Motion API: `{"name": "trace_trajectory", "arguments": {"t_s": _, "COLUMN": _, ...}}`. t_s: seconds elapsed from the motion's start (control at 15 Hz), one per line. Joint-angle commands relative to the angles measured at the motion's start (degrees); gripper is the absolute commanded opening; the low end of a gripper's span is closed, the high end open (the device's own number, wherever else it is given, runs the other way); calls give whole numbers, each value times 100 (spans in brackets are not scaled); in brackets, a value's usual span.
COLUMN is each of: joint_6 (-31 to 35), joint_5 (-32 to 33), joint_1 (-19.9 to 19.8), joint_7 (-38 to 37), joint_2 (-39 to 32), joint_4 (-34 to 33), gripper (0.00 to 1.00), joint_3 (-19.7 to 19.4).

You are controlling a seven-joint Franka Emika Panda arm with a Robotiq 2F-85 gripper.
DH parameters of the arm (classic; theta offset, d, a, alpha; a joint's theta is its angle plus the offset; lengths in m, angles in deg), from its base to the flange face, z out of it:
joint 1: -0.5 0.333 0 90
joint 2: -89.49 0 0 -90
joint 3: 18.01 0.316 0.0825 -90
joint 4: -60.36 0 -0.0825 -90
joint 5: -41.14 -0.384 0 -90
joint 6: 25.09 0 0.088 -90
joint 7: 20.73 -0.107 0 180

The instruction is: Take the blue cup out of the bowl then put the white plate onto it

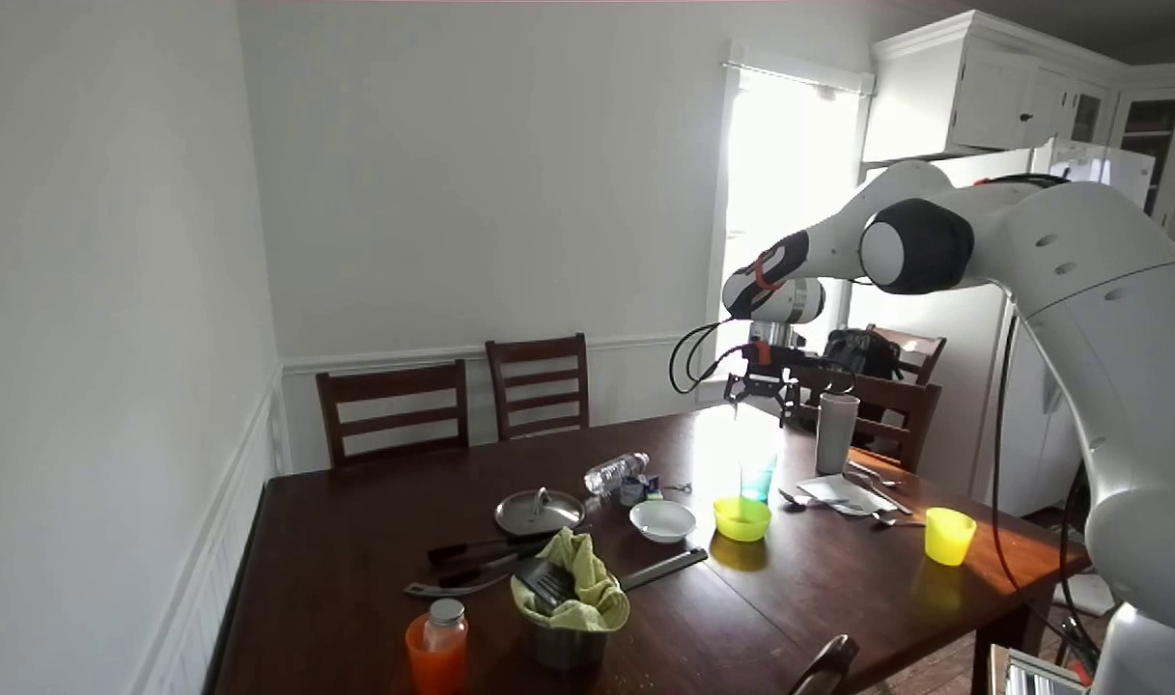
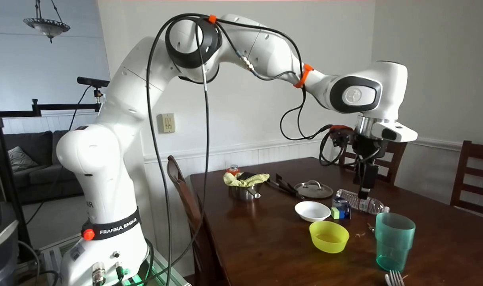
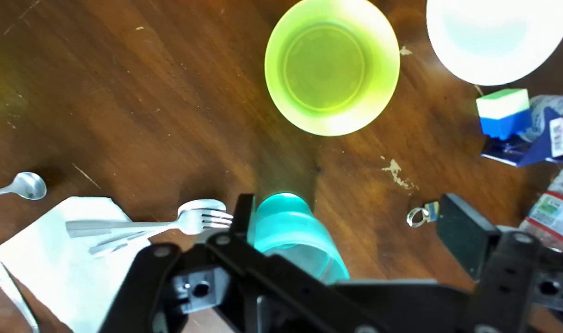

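The blue cup, a translucent teal tumbler (image 2: 395, 240), stands upright on the table beside the lime-green bowl (image 2: 329, 237), apart from it. The cup also shows in the wrist view (image 3: 286, 226), as does the bowl (image 3: 325, 67), with nothing inside it. The white plate (image 2: 312, 211) lies on the table on the bowl's far side from the cup; it shows in the wrist view (image 3: 498, 41) too. My gripper (image 3: 355, 222) is open and empty above the table, its fingers wide apart. In an exterior view it hangs well above the cup's height (image 1: 761, 401).
A plastic bottle (image 2: 362, 201) and a small blue packet (image 3: 547, 134) lie near the plate. A fork (image 3: 188, 222) and napkin (image 3: 73, 259) lie beside the cup. A grey tumbler (image 1: 836, 434), yellow cup (image 1: 950, 537), metal pot (image 1: 568, 645) and lid (image 1: 539, 513) stand around.
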Motion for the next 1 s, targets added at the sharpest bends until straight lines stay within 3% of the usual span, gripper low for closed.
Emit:
{"name": "trace_trajectory", "arguments": {"t_s": 0.0, "joint_6": 455, "joint_5": 96, "joint_1": 239, "joint_7": 474, "joint_2": 409, "joint_4": 828, "gripper": 100, "joint_3": 47}}
{"name": "trace_trajectory", "arguments": {"t_s": 0.67, "joint_6": 2233, "joint_5": 84, "joint_1": 930, "joint_7": 990, "joint_2": 429, "joint_4": 2161, "gripper": 100, "joint_3": 367}}
{"name": "trace_trajectory", "arguments": {"t_s": 0.8, "joint_6": 2512, "joint_5": 21, "joint_1": 974, "joint_7": 1128, "joint_2": 359, "joint_4": 2266, "gripper": 100, "joint_3": 480}}
{"name": "trace_trajectory", "arguments": {"t_s": 0.87, "joint_6": 2202, "joint_5": 40, "joint_1": 949, "joint_7": 919, "joint_2": 192, "joint_4": 1933, "gripper": 100, "joint_3": 423}}
{"name": "trace_trajectory", "arguments": {"t_s": 0.93, "joint_6": 2319, "joint_5": 37, "joint_1": 976, "joint_7": 951, "joint_2": 191, "joint_4": 2011, "gripper": 100, "joint_3": 467}}
